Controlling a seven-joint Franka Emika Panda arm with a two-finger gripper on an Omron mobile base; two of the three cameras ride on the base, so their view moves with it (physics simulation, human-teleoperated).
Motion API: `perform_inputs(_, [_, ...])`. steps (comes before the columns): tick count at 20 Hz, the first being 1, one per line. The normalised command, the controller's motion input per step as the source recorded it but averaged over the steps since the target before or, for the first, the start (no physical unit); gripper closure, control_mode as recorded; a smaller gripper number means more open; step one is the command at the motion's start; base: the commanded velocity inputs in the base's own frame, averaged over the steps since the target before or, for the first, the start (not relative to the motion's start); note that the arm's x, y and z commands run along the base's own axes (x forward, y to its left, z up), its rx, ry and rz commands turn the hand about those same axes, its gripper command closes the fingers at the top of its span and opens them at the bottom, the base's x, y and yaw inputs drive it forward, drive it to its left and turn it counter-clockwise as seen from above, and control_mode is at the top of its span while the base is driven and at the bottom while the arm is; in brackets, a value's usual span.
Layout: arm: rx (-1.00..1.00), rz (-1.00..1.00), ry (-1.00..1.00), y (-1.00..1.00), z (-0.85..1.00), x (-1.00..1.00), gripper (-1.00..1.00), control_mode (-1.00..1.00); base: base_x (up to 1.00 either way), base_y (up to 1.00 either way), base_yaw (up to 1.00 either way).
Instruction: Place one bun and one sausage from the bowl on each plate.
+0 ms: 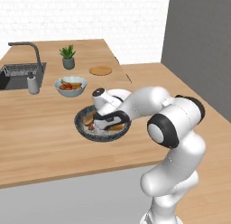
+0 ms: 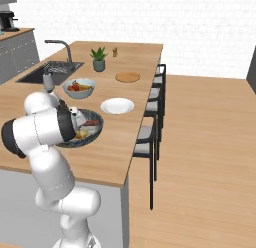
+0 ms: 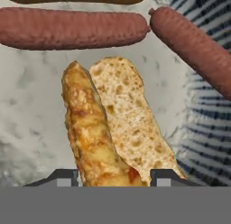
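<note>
The claw (image 3: 113,175) is down inside the dark bowl (image 1: 85,130) at the centre of the left base view, its two tips set narrowly on either side of a split bun (image 3: 110,128), gripping it. Two sausages (image 3: 72,28) lie across the top of the hand view. The white plate (image 2: 117,106) sits just beyond the bowl on the surface (image 2: 120,152), and the wooden plate (image 2: 128,77) lies further back.
</note>
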Motion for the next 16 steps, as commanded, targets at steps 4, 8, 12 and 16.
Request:
perform_inputs(4, [0.00,-0.01,0.00,0.00,0.84,-0.39,1.00,-1.00,0.00,0.00,0.00])
perform_inputs(8, [0.00,-0.06,0.02,-0.21,0.83,-0.41,1.00,-1.00,0.00,0.00,0.00])
perform_inputs(12, [0.06,-0.21,0.04,-0.68,0.56,-0.71,1.00,-1.00,0.00,0.00,0.00])
perform_inputs(16, [0.15,-0.20,0.08,-0.86,0.49,-0.58,1.00,-1.00,0.00,0.00,0.00])
